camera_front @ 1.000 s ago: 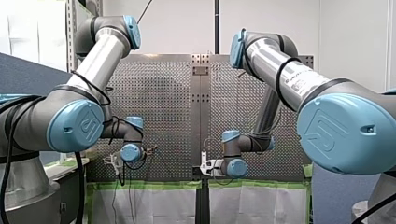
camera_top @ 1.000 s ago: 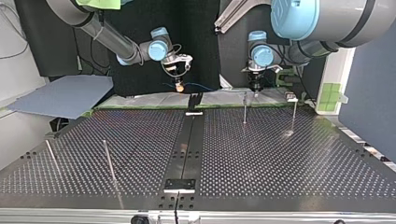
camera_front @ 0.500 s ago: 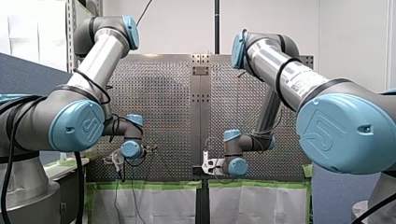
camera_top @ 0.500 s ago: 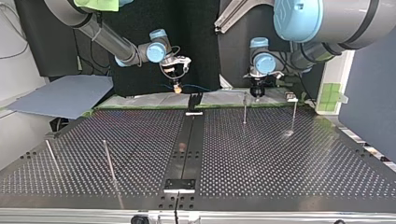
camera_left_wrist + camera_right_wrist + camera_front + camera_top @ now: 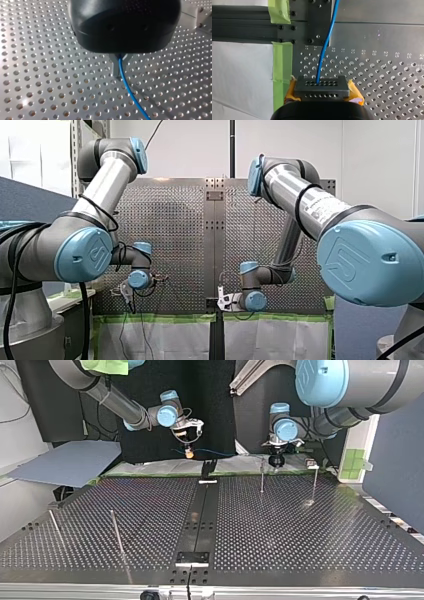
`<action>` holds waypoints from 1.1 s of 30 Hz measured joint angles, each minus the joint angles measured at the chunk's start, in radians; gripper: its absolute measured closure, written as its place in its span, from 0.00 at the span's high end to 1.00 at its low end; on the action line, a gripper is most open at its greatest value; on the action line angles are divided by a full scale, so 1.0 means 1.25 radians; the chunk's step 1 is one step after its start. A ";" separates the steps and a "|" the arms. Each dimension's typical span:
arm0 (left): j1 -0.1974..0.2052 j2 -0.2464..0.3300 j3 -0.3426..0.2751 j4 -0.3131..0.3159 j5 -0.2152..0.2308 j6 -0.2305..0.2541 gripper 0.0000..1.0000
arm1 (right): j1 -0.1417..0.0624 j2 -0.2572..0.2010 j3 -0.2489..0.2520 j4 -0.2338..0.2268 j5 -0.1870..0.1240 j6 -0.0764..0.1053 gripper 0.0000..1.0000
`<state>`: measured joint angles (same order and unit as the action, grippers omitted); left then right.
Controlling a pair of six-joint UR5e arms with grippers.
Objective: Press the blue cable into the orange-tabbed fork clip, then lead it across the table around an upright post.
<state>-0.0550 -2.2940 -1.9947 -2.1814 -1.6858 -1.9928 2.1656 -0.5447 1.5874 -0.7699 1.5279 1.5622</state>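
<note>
The blue cable (image 5: 215,453) hangs above the table's far edge in the top view, stretched between my two grippers. My left gripper (image 5: 275,461), black with metal fingers (image 5: 115,68), is shut on the cable (image 5: 130,92), which trails away over the perforated plate. My right gripper (image 5: 322,87) has yellow pads (image 5: 355,92) and is shut on the cable (image 5: 325,45), which runs ahead over the table's edge. In the top view my right gripper (image 5: 189,452) hovers to the left of a black forked piece (image 5: 208,466). No orange tab shows on it.
Two upright posts (image 5: 262,476) (image 5: 314,484) stand near my left gripper. Two more posts (image 5: 116,532) (image 5: 55,527) stand at the top view's near left. A dark centre rail (image 5: 200,520) splits the perforated table. Green tape (image 5: 279,62) lines its edge, and a grey sheet (image 5: 65,462) lies off to the left.
In the top view my right gripper has drifted slightly left and my left gripper slightly right, so they stand a little further apart. Both keep their hold on the cable.
</note>
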 joint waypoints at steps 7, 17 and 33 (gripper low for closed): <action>0.006 -0.022 0.004 0.007 -0.001 -0.012 0.00 | -0.001 0.000 -0.015 0.003 -0.002 -0.001 0.00; 0.012 -0.030 0.022 0.010 0.018 -0.028 0.00 | -0.001 0.000 -0.021 -0.001 0.001 0.003 0.00; 0.015 -0.036 0.022 0.008 0.004 -0.017 0.00 | -0.001 0.014 -0.034 -0.013 0.039 0.023 0.00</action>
<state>-0.0367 -2.3392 -1.9675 -2.1716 -1.6804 -2.0140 2.1639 -0.5267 1.5453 -0.7863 1.5763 1.5904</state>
